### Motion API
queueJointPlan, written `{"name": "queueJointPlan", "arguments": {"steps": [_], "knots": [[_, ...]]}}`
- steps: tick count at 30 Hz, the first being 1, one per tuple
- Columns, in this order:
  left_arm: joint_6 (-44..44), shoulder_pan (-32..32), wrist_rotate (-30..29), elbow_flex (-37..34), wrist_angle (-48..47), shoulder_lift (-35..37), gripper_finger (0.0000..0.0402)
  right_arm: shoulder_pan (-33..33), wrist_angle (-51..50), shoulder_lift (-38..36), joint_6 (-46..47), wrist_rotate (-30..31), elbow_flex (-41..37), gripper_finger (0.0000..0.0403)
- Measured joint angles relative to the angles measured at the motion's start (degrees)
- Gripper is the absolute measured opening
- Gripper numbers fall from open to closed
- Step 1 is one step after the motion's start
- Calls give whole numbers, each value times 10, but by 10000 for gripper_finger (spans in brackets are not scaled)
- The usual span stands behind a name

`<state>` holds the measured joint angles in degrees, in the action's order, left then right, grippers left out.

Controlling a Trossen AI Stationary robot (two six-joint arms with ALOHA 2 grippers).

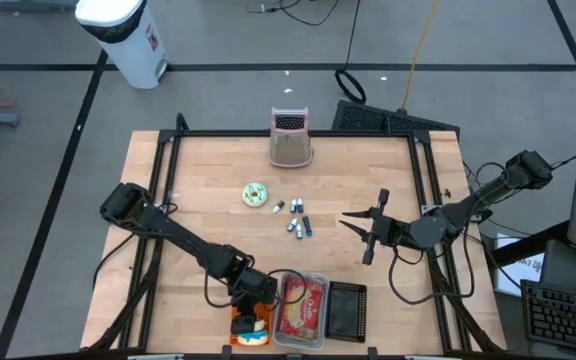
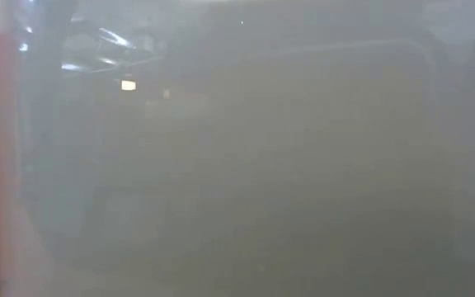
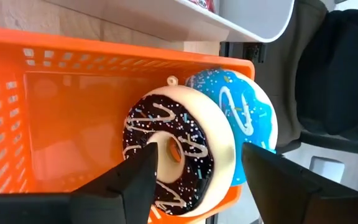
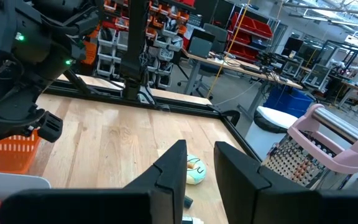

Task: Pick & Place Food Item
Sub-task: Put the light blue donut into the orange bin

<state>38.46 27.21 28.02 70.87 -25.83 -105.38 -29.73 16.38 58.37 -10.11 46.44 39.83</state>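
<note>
An orange basket (image 1: 251, 328) stands at the table's near edge. In the left wrist view a chocolate-iced donut (image 3: 191, 130) stands on its edge inside the basket (image 3: 73, 106) and leans against a blue-iced donut (image 3: 247, 112) at the basket's corner. My left gripper (image 3: 197, 155) is open above them, slanting down, one finger to either side of the chocolate donut. A green donut (image 1: 256, 194) lies flat on the table's middle. My right gripper (image 1: 358, 238) waits open in the air over the table's right half. My left gripper comes at the chocolate donut from above at a slant. One finger (image 3: 138, 180) shows in front of the donut's iced face (image 3: 166, 124). I cannot tell whether it touches the donut.
A clear container (image 1: 303, 305) with a red pack and a black tray (image 1: 346, 310) stand right of the basket. Several small batteries (image 1: 296, 215) lie mid-table, a pink grater (image 1: 290, 138) at the far edge. The low view is blocked by a cloudy wall.
</note>
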Motion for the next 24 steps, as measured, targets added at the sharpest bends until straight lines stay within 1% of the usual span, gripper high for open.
{"name": "queueJointPlan", "arguments": {"steps": [4,8,12,15,18,21,24], "knots": [[-5,-8,1,0,-4,12,236,0,0,0,0,0,0,70],[-14,-18,-15,0,-20,46,237,0,-2,0,0,0,0,70],[-41,-29,-59,0,-63,97,237,0,-4,0,0,0,0,70],[-63,-40,-143,0,-120,140,237,0,-4,0,4,0,0,70],[-78,-53,-268,0,-170,179,237,0,-4,0,4,0,0,70],[-95,-64,-394,0,-210,201,237,0,-4,0,4,0,0,70],[-133,-79,-491,0,-245,203,237,0,-4,0,4,0,0,70]]}}
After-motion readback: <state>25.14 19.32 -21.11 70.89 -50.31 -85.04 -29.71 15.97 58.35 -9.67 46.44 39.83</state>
